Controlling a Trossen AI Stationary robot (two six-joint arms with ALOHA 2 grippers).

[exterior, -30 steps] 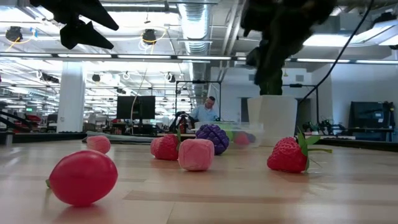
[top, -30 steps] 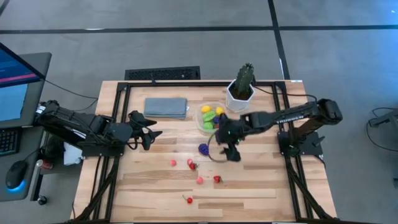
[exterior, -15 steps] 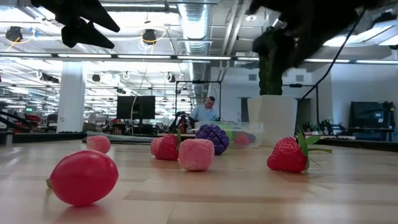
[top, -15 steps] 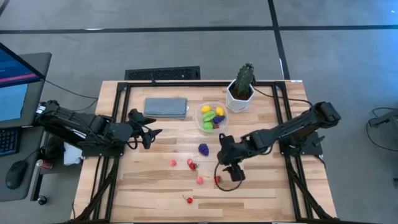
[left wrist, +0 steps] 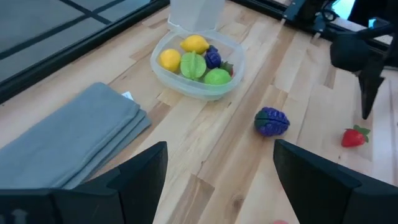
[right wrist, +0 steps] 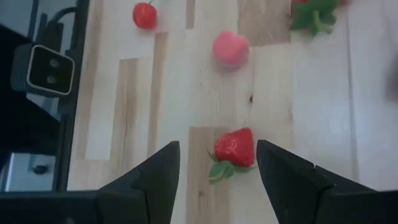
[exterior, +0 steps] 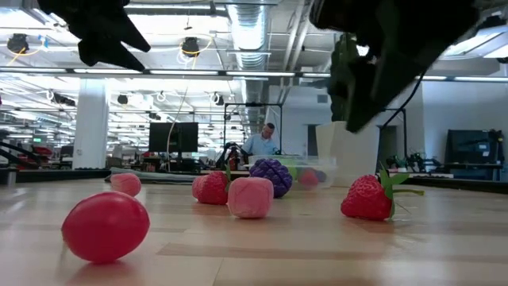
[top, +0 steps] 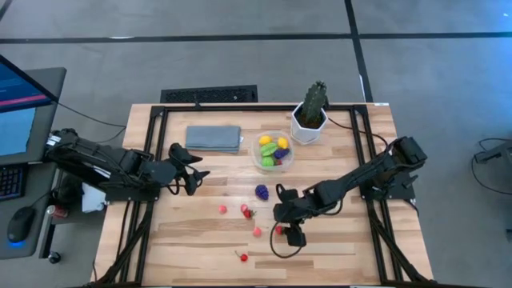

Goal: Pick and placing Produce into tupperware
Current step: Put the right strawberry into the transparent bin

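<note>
Right claw: the right claw (top: 290, 234) is hanging over the front middle of the table (top: 336, 248), fingers spread apart and holding nothing; in its wrist view a strawberry (right wrist: 235, 148) is lying on the wood between the two fingers, seemingly untouched.
Left claw: the left claw (top: 196, 168) is waiting at the table's left side, fingers standing wide, nothing in them.
Container: the clear round container (top: 272, 152) is sitting toward the back of the table, just beside the white cactus pot (top: 308, 124); it is carrying yellow, green and purple pieces, and a red one is probably showing at its edge in the left wrist view.
Loose produce: purple grapes (top: 262, 191) are lying just in front of the container; several red and pink pieces are lying scattered farther forward, among them a pink fruit (right wrist: 230, 48) and a cherry (right wrist: 144, 15).
Cloth: a folded grey-blue cloth (top: 214, 138) is lying to the left of the container.
Room behind: a person (exterior: 262, 141) is sitting at a desk far behind the table.
</note>
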